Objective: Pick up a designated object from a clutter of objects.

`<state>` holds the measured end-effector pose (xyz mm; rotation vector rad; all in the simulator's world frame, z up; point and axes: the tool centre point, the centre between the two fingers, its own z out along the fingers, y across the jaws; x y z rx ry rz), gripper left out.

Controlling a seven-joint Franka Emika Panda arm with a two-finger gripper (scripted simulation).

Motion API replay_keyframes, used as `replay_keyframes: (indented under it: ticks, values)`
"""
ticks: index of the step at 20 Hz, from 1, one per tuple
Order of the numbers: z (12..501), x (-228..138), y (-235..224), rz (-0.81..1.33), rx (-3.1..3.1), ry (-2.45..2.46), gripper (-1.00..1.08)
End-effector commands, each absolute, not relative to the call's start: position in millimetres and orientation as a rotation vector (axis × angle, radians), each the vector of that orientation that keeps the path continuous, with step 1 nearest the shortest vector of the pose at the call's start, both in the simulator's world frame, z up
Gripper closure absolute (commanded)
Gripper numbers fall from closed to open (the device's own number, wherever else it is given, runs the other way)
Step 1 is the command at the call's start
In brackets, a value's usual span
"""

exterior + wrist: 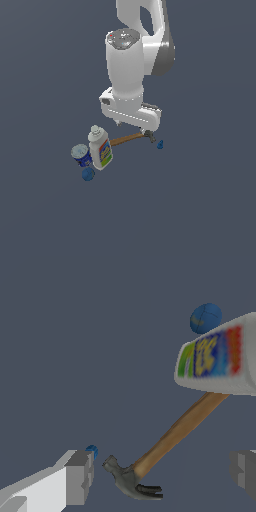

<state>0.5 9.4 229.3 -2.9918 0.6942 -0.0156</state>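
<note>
The white bottle with a multicoloured label (pixel 100 149), its print too blurred to read, stands on the dark grey surface (pixel 45 210) by the end of the handle of the brown wooden-handled claw hammer with dark grey metal head (pixel 165 443). Beside the bottle stands a blue can with pale top (pixel 80 155); a small blue ball (pixel 88 174) sits near it. The robot's claw (pixel 162 476), fingers apart, flanks the hammer's head; a tiny blue piece (pixel 92 450) lies just beside that head.

surface: plain dark grey-blue floor (pixel 45 220) | texture: uniform
</note>
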Motion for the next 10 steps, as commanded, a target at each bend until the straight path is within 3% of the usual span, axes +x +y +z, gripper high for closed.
replay_keyframes:
  ticks: [1,10]
  values:
    - [213,-5,9,-0.007,-2.961,0.809,-0.92]
    - [157,-32,3,0.018,-2.828,1.214,-0.92]
